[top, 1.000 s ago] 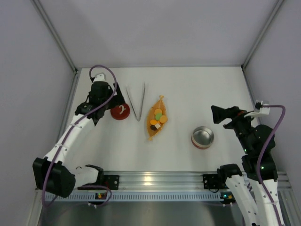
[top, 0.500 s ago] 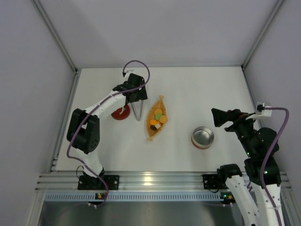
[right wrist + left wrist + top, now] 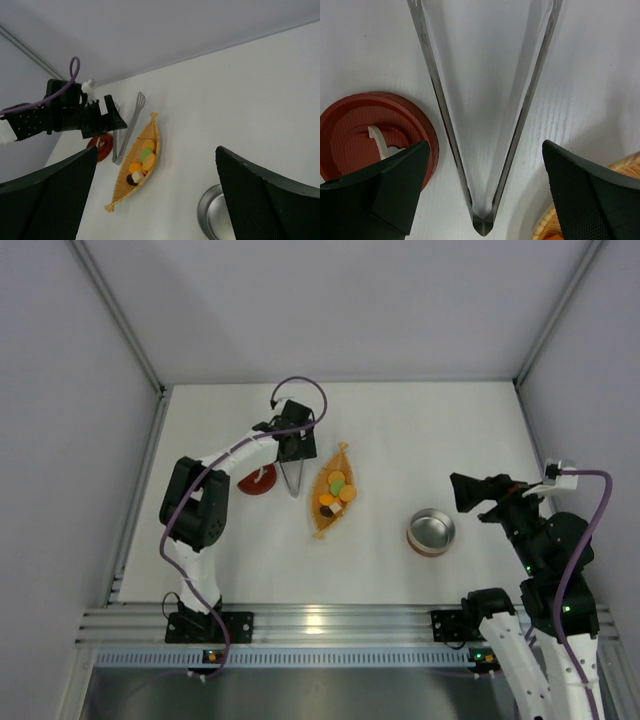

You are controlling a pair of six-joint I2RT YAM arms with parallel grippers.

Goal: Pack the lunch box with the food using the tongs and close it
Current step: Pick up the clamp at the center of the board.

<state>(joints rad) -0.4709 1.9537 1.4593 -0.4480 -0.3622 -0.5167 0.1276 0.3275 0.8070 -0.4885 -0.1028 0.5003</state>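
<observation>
Top external view: the task is judged to be at its first step. All of the food [image 3: 335, 494] lies in the orange tray [image 3: 322, 523] near the table centre, the lunch box [image 3: 431, 531] stands empty toward the right edge, and its lid [image 3: 255, 480] lies apart toward the left edge. The left end effector [image 3: 292, 452] hangs over the tongs [image 3: 293, 483] and hides most of them. The right end effector [image 3: 462, 490] is fully open and holds nothing. Picking up the tongs, transferring the food and closing the box are not yet done. Left wrist view: the left end effector [image 3: 482, 165] is fully open, with one finger on each side of the joined end of the tongs [image 3: 482, 222]; no contact is visible. The tong tips are cut off at the upper edge, and a finger covers part of the lid [image 3: 370, 130]. Right wrist view: the lower edge cuts off the lunch box [image 3: 215, 215], and the food pieces [image 3: 142, 160] are clear enough to count.
</observation>
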